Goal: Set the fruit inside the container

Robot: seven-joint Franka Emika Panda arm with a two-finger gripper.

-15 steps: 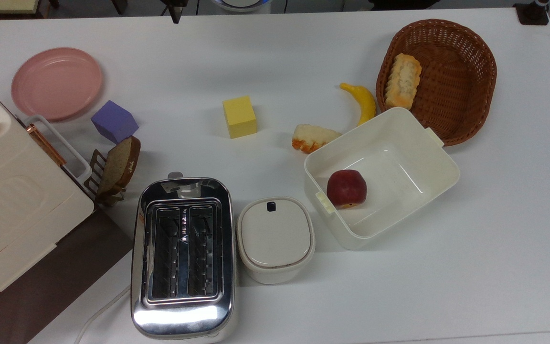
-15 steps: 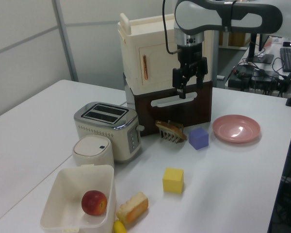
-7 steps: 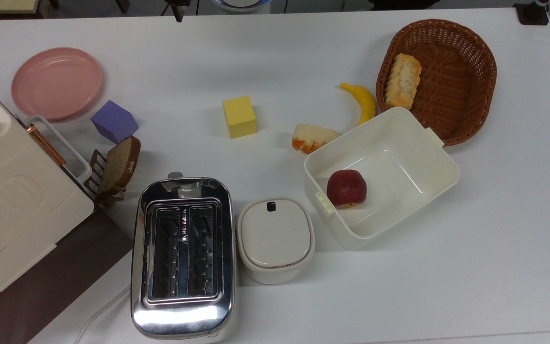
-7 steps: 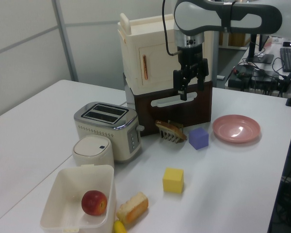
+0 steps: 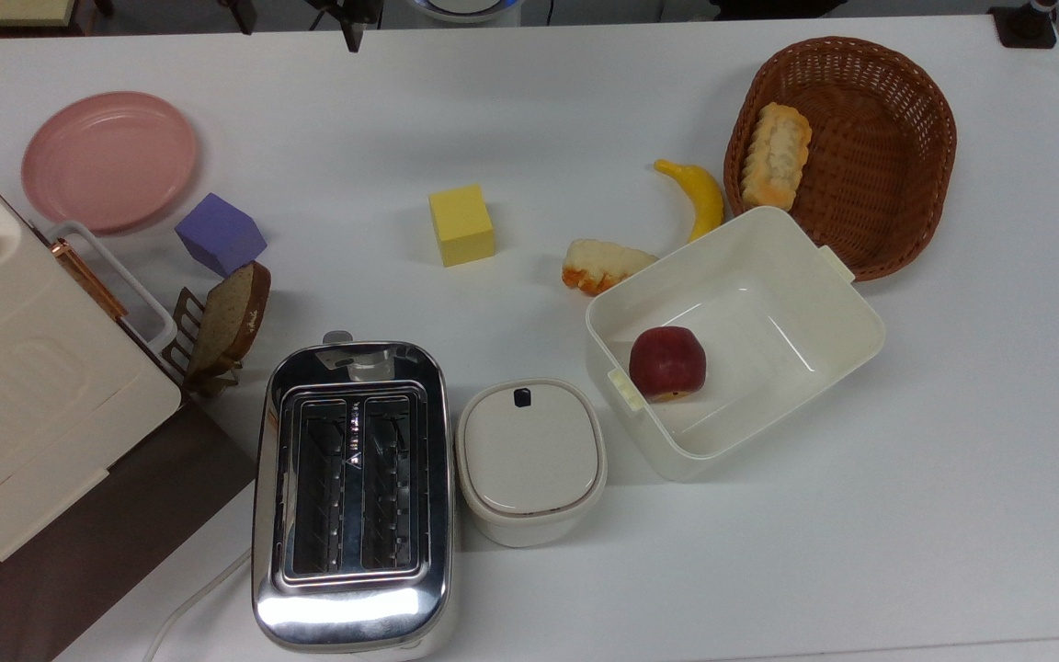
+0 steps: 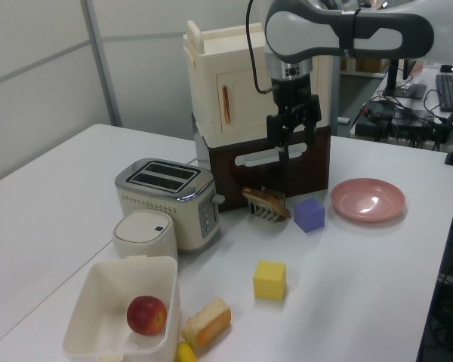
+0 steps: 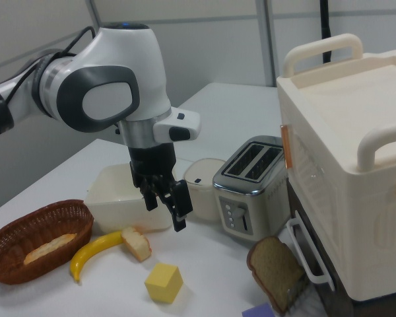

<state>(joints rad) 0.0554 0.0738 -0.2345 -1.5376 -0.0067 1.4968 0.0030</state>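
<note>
The fruit, a slim yellow banana [image 5: 697,193] [image 7: 96,253], lies on the white table between the wicker basket and the container's far corner. The container, a cream-white tub [image 5: 768,230] [image 7: 115,205] [image 6: 83,302], holds a dark-red apple [image 5: 667,362] [image 6: 146,314]. My gripper [image 6: 293,147] [image 7: 165,211] hangs open and empty high above the table. In the left view it is in front of the cream cabinet, far from the banana. In the right view it hangs in front of the tub, above a bread piece.
A brown wicker basket [image 5: 870,175] holds a bread piece. Another bread piece [image 5: 601,265] lies by the tub. Also on the table are a yellow cube [image 5: 461,223], purple cube [image 5: 220,233], pink plate [image 5: 108,158], toaster [image 5: 352,496], lidded pot [image 5: 530,458], and a bread slice in a rack [image 5: 226,317].
The arm has shifted only very slightly, carrying the open gripper with it. Nothing on the table has moved.
</note>
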